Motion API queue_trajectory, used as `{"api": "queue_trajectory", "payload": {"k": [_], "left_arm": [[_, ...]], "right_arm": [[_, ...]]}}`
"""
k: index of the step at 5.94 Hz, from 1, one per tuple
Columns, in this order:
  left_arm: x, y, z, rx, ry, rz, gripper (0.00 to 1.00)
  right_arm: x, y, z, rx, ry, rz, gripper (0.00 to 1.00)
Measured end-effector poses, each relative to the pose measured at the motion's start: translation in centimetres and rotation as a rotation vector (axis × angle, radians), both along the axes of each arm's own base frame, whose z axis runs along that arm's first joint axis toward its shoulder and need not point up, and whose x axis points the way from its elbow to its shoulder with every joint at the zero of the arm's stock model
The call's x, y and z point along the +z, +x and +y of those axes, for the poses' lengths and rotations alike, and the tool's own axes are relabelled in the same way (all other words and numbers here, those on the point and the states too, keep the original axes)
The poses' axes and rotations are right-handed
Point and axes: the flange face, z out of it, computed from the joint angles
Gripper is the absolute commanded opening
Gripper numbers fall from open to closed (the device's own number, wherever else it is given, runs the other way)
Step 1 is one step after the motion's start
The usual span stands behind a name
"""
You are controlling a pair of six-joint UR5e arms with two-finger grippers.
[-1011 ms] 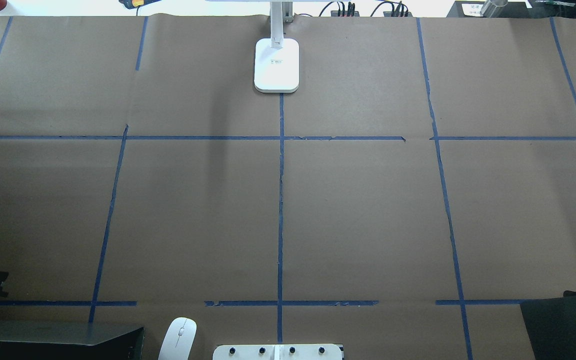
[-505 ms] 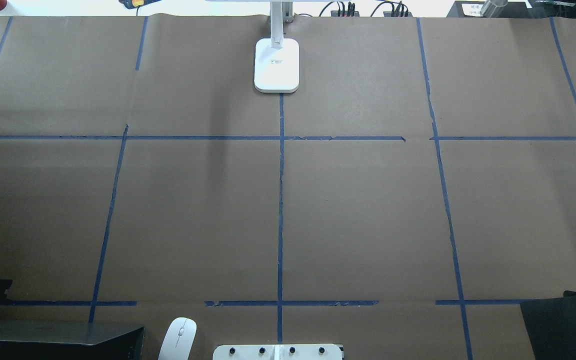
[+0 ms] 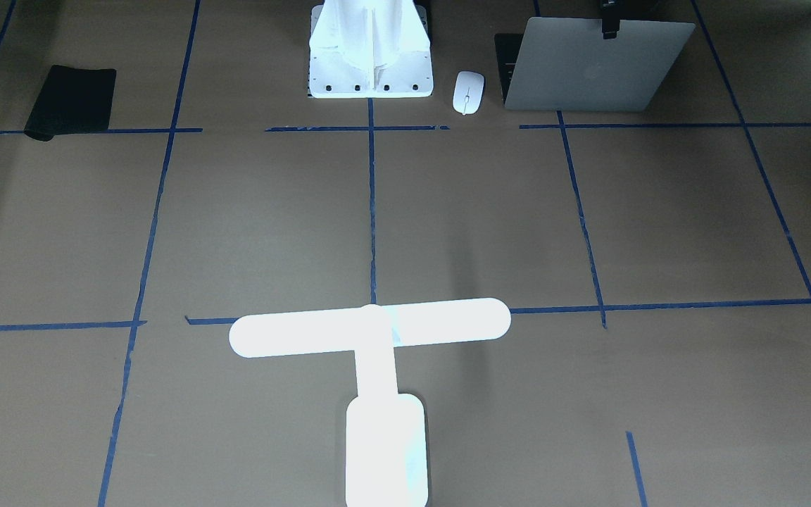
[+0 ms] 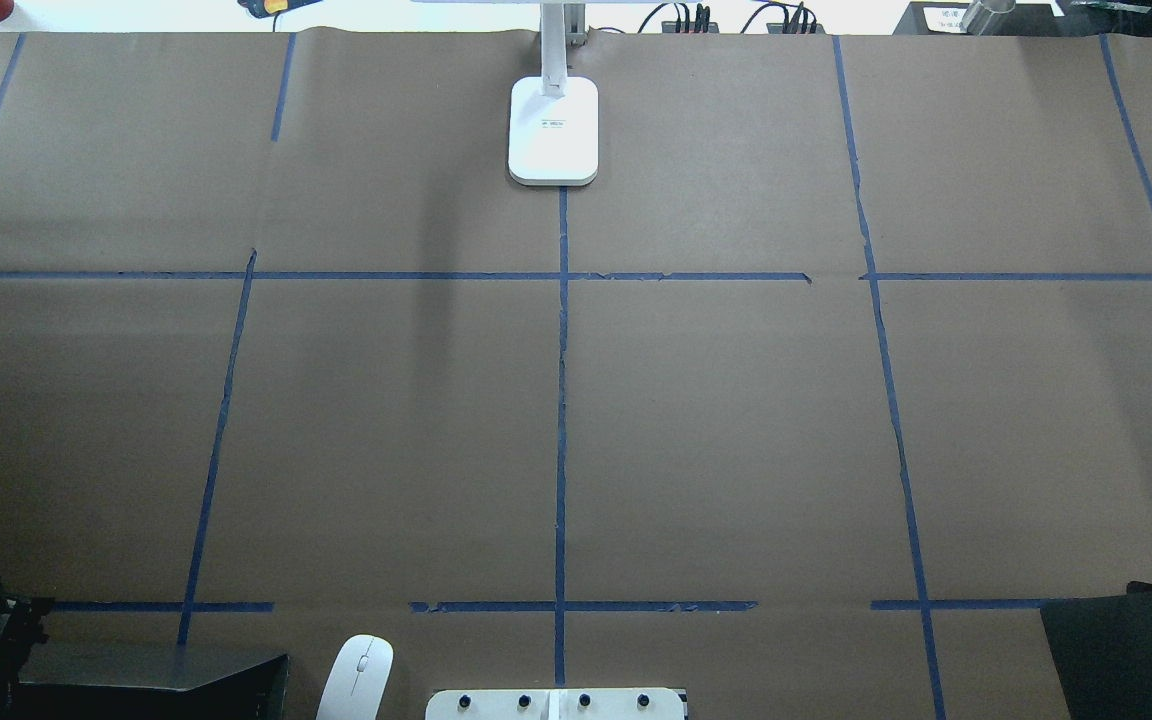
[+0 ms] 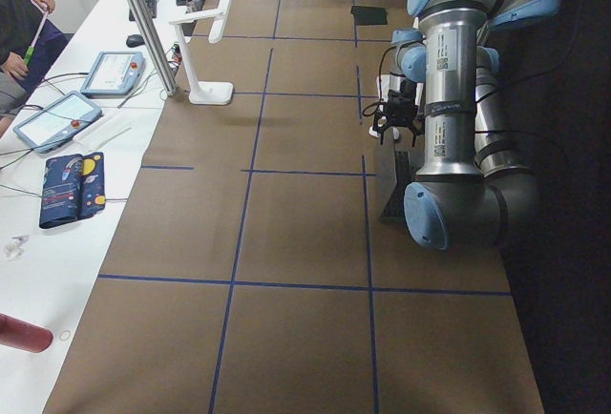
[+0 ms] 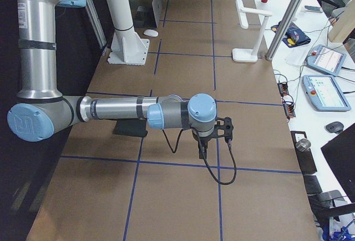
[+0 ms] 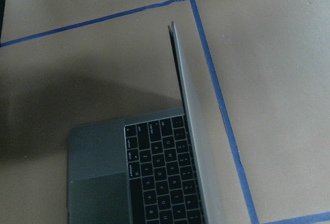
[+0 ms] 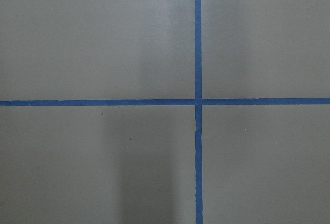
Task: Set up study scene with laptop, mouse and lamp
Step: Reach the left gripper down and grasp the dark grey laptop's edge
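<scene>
Left arm's tool [image 3: 611, 29] has shifted to the laptop [image 3: 592, 67] lid's top edge; it is wide open

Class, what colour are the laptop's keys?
Black, white-lettered; the laptop shows best in the left wrist view.

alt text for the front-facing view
A glaring white T-shaped lamp fills the foreground of a brown table gridded with blue tape. Along the far edge sit a black mat, a white stand, a white mouse and an open silver laptop.
</scene>
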Motion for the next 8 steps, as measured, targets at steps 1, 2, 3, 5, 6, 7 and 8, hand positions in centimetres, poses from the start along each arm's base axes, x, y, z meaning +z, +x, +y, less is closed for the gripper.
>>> {"api": "queue_trajectory", "payload": {"k": [1, 2, 3, 5, 6, 7, 8], "left_arm": [[0.4, 0.6, -0.1, -0.015, 0.001, -0.012, 0.18], [0.6, 0.7, -0.3, -0.040, 0.001, -0.018, 0.00], [0.6, 0.5, -0.8, -0.062, 0.005, -0.021, 0.00], [-0.4, -1.4, -3.1, -0.139, 0.009, -0.001, 0.00], [-0.8, -2.8, -4.6, -0.183, 0.013, 0.006, 0.00], [-0.8, -4.1, -6.1, -0.216, 0.023, 0.000, 0.00], [-0.8, -5.4, -7.8, -0.243, 0.039, -0.007, 0.00]], "right_arm": [[0.0, 0.0, 0.0, 0.000, 0.000, 0.000, 1.00], [-0.1, 0.0, 0.0, 0.000, 0.001, 0.000, 1.00], [-0.1, 0.0, 0.0, 0.001, 0.001, -0.001, 1.00], [-0.2, 0.0, 0.0, 0.001, 0.002, -0.001, 1.00], [-0.1, 0.0, 0.0, 0.000, 0.001, -0.002, 1.00], [-0.2, 0.0, 0.1, 0.000, 0.000, -0.003, 1.00], [-0.4, 0.0, -0.1, 0.001, 0.003, -0.004, 1.00]]}}
